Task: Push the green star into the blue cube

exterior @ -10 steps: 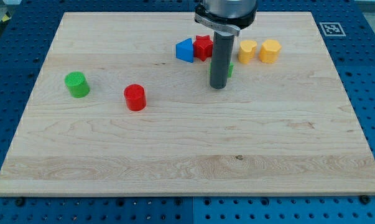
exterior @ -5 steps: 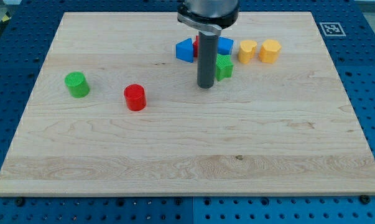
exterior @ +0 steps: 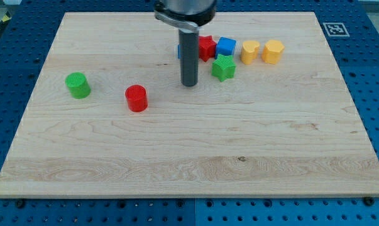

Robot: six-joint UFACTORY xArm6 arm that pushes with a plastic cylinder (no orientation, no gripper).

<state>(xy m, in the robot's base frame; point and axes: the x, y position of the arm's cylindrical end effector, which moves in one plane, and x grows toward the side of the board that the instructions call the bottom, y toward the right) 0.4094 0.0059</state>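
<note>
While the small green star-shaped block (exterior: 224,68) sits free on the pale wooden board (exterior: 189,157) in the view's upper middle, the small blue cube block (exterior: 226,46) waits just above it, toward the view's top, close by; whether the two touch is too fine to call. Left of that blue cube, right up against it, is the red star-shaped block (exterior: 205,47). Further left a sliver of another blue block (exterior: 179,51) peeks out from behind the rod, its shape mostly hidden. Right of the blue cube come two yellow blocks in a row: a yellow heart-like block (exterior: 250,51), then a yellow hexagonal block (exterior: 273,51).

Now my tip (exterior: 189,84): the dark rod comes straight down and the tip rests on the board to the view's left of the green star, slightly lower, near it but clearly apart. No gripper on this arm, so nothing is opened, closed or held, just the bare rod end on the wood.

Off to the view's left, well apart, stand the red cylinder block (exterior: 137,98) and, further left, the green cylinder block (exterior: 78,85).
</note>
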